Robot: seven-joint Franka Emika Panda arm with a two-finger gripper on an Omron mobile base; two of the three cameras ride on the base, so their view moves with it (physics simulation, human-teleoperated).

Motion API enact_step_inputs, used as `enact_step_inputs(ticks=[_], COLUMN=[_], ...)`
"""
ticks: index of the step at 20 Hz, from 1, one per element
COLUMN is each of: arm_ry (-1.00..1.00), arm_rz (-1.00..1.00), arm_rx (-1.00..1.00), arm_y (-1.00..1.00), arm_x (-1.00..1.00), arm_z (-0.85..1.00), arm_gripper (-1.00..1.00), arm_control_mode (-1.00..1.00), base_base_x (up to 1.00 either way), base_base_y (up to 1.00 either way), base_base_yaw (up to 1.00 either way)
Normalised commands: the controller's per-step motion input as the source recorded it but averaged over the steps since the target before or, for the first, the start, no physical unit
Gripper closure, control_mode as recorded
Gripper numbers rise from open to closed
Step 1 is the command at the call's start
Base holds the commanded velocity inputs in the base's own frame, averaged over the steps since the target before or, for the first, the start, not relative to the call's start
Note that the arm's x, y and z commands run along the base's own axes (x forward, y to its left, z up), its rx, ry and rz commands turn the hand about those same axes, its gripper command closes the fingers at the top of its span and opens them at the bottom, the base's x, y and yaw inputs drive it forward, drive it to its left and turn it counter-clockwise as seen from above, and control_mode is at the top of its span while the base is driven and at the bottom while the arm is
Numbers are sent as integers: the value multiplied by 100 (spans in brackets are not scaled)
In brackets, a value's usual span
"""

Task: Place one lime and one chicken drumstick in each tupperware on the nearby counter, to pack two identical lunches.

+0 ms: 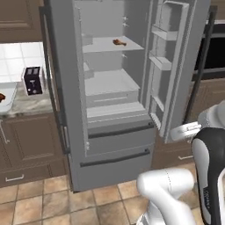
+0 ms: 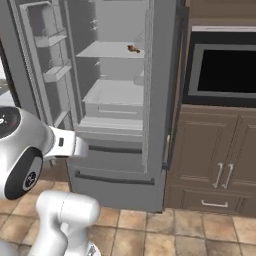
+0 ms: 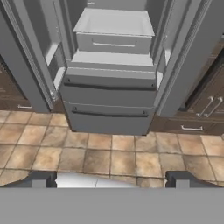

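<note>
Grey steel everywhere from where I'm sitting: in the left base view the fridge [image 1: 110,96] stands with both doors swung open, and a single chicken drumstick [image 1: 118,42] lies on the upper shelf [image 1: 105,45], toward its right side. Left of the fridge I can see the counter [image 1: 26,104], mottled stone over dark brown cabinets, with a dark toaster [image 1: 32,80] standing on it near the tiled wall, and something reddish-brown at the far left edge that I can't make out. Right base view has the same fridge [image 2: 115,110] from the other side, the drumstick [image 2: 133,48] small and brown on that upper shelf [image 2: 110,50] close to the inner wall, and a built-in oven [image 2: 225,70] with a black window set into brown cabinetry just to the right. Hand view looks at the lower fridge drawers [image 3: 109,103] and the tan floor tiles [image 3: 100,157]; the gripper [image 3: 112,180] has its two dark fingertips [image 3: 41,179] spread wide apart with nothing between them.
</note>
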Motion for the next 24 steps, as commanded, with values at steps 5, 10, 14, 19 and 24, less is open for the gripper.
enact_step_inputs(ticks=[5, 10, 14, 19, 24], arm_ry=[0, 0, 0, 0, 0], arm_rz=[0, 0, 0, 0, 0], arm_rx=[0, 0, 0, 0, 0], arm_y=[0, 0, 0, 0, -2], arm_x=[0, 0, 0, 0, 13], arm_z=[0, 0, 0, 0, 0], arm_gripper=[-100, -100, -100, -100, -100], arm_control_mode=[100, 100, 100, 100, -100], base_base_x=[81, 92, 91, 92, 49], base_base_y=[4, 9, 2, 0, 0], base_base_yaw=[0, 0, 0, 0, 0])
